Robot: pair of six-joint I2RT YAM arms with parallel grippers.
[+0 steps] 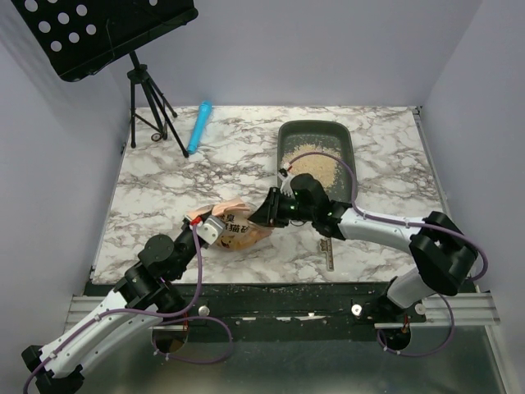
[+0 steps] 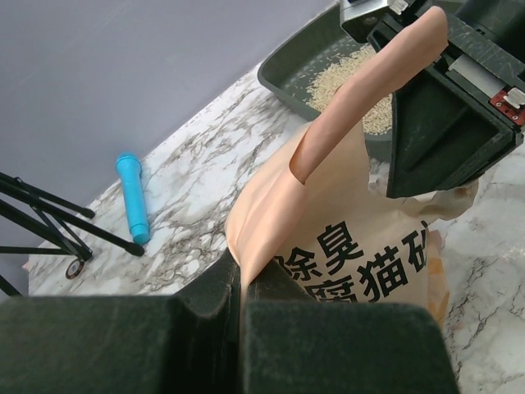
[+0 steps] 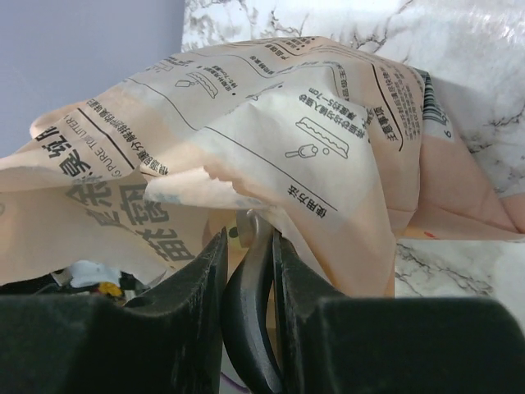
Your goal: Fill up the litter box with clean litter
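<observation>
Refill in hand: left fingers (image 1: 209, 223) and right fingers (image 1: 264, 215) both clamp the bag (image 1: 238, 238) near the litter box (image 1: 287, 131), some clean litter (image 1: 316, 168) inside; next, probably raise and tip.

In the right wrist view my right end effector (image 3: 250, 244) is a dark blur cut off by the bottom edge. A dark curved thing (image 3: 242, 316) between its fingers is too blurred to name. In the left wrist view my left end effector (image 2: 243, 320) is just as blurred, and it hides the bag (image 2: 353, 230) below its print. There my right end effector hides part of the litter box (image 2: 283, 70) and the clean litter (image 2: 340, 78). From above, a thin strip (image 1: 328, 254) on the worktop (image 1: 164, 189) is too small to tell.
</observation>
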